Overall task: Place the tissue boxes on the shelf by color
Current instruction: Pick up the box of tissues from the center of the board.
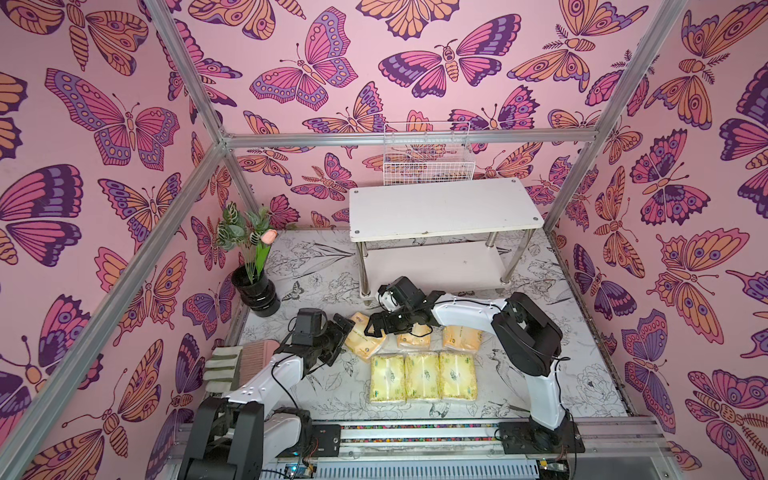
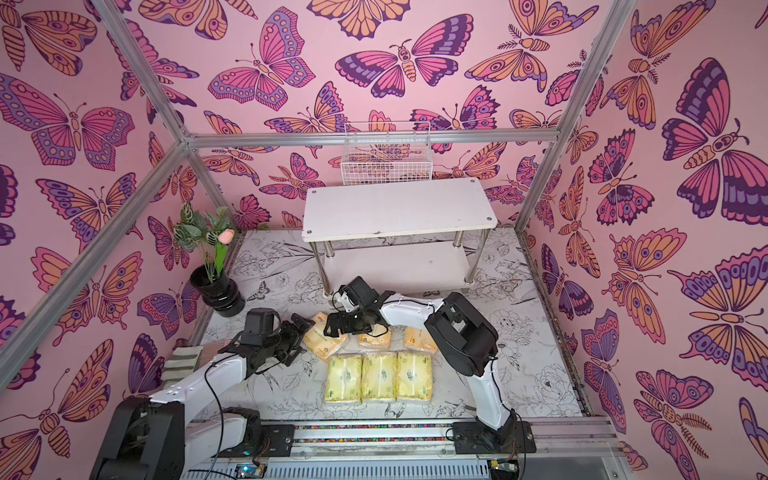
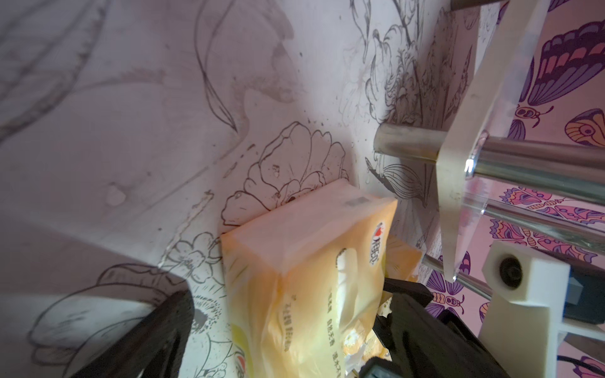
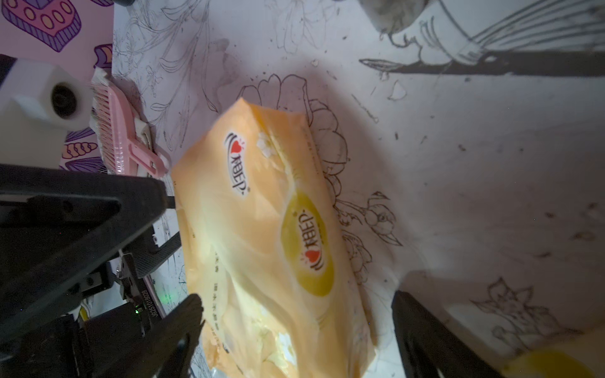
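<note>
Right wrist view: the tilted orange pack carries a red-heart logo with Chinese characters, printed twice (the small side lines are not legible). My right gripper straddles it, jaws wide, one finger clear of the wrap. My left gripper flanks the same pack, jaws apart. The pack lies on the mat, near a front leg of the shelf. Three pale packs lie side by side, edges touching, nearer my base.
</note>
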Tool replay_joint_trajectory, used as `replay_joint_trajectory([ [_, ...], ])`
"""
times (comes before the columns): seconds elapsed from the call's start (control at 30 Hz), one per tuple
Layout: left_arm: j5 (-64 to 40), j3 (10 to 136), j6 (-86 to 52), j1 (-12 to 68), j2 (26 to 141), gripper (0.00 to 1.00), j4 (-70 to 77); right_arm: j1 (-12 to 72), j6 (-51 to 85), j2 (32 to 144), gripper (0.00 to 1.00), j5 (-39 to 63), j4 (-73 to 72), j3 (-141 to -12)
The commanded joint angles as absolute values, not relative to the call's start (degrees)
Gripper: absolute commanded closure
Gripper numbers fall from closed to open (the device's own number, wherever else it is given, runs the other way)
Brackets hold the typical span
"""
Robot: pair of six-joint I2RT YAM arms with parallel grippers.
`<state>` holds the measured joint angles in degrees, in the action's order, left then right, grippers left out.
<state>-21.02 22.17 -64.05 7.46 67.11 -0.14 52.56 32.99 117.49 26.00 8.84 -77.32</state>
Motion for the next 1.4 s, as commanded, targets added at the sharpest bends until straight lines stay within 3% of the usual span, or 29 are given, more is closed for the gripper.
replay_joint_trajectory([
  [0.0, -24.1, 22.7, -62.2, 7.1, 68.6, 0.01, 1.5, 53.0, 35.0, 118.2, 0.06, 30.5, 4.8, -75.6],
  [0.47, -24.4, 21.5, -61.8, 7.1, 67.9, 0.0, 1.8, 53.0, 48.8, 116.4, 0.18, 41.4, -16.4, -66.2],
  [0.93, -25.8, 20.9, -61.3, 7.2, 66.5, 0.0, 1.8, 53.0, 53.2, 117.0, 0.59, 43.9, -22.6, -65.6],
  [1.17, -26.3, 22.2, -61.5, 7.3, 62.5, 0.0, 0.8, 53.0, 54.0, 114.6, 0.89, 44.0, -23.4, -64.1],
  [1.37, -23.2, 27.6, -58.1, 7.1, 56.1, 0.01, -9.0, 51.8, 54.4, 107.3, 0.94, 43.1, -23.3, -59.7],
])
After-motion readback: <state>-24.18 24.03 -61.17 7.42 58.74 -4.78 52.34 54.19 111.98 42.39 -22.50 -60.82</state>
